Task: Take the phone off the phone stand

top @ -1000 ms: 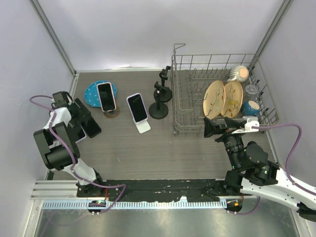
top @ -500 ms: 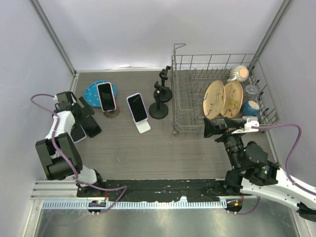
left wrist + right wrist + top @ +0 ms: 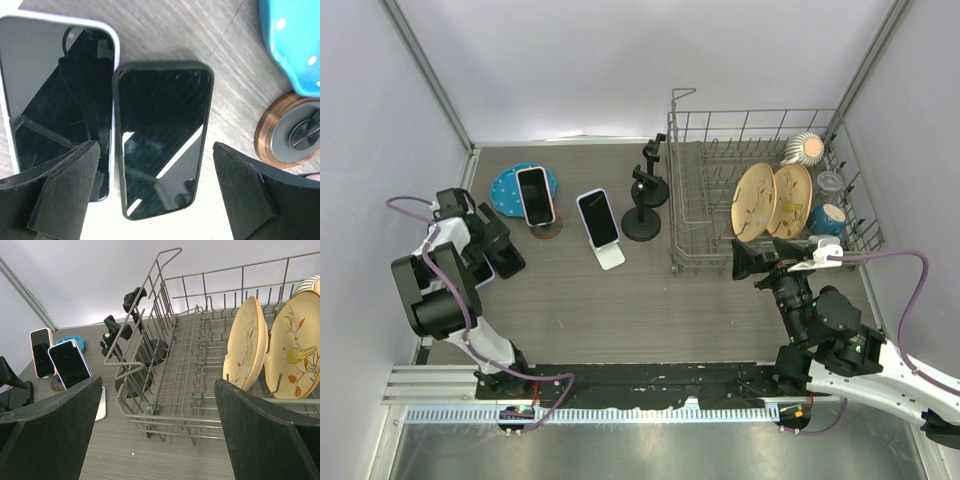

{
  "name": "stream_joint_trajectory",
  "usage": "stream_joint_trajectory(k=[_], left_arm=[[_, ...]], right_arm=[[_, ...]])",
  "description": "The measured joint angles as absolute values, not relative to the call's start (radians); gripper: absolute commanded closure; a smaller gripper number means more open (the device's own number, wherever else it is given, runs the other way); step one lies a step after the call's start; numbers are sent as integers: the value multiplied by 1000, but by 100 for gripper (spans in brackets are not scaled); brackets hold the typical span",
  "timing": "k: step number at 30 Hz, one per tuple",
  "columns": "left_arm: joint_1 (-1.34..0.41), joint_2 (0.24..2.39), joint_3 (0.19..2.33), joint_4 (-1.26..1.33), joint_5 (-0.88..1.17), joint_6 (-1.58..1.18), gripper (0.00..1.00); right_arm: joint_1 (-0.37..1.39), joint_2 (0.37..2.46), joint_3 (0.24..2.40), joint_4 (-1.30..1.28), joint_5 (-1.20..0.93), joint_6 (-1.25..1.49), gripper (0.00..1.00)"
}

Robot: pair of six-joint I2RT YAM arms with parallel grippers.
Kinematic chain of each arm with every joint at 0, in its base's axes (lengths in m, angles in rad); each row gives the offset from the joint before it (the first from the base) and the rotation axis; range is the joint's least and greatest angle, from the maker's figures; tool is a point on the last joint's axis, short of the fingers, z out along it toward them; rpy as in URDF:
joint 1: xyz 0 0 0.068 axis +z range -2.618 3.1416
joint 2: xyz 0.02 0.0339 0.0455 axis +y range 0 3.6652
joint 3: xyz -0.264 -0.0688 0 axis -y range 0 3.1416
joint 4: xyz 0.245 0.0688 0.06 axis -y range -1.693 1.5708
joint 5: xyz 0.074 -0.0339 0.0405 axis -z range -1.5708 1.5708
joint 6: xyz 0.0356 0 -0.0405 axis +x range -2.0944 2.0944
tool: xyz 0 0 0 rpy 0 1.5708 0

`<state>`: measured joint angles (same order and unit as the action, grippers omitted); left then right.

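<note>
my left jaws wide over black phone (image 3: pixel 162 140) flat on worktop (image 3: pixel 165 30), white-cased phone (image 3: pixel 50 100) just beside it, my right jaws wide, holding nothing

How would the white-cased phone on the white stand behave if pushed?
Probably stiff: the white-cased phone looks like a rigid slab. Its glossy screen may be slippery. It only leans on the white stand, so a sideways push could tip it off.

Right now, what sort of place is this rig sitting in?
Most likely a lab test cell, not a home. Plain white panel walls box in a small wood-grain table. The props are an odd mix: a wire dish rack with plates next to phones propped on stands.
</note>
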<state>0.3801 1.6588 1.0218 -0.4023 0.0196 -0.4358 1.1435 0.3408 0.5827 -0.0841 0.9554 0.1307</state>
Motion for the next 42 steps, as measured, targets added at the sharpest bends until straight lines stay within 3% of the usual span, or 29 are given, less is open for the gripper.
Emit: stream_joint_trajectory(k=[33,42], left_arm=[[298,1794,1193,-401,70,-348,0],[283,1673,1138,-459,-47,-442,0]], right_arm=[[1143,351,583,-88,955,130,0],[1143,352,583,-88,956,130,0]])
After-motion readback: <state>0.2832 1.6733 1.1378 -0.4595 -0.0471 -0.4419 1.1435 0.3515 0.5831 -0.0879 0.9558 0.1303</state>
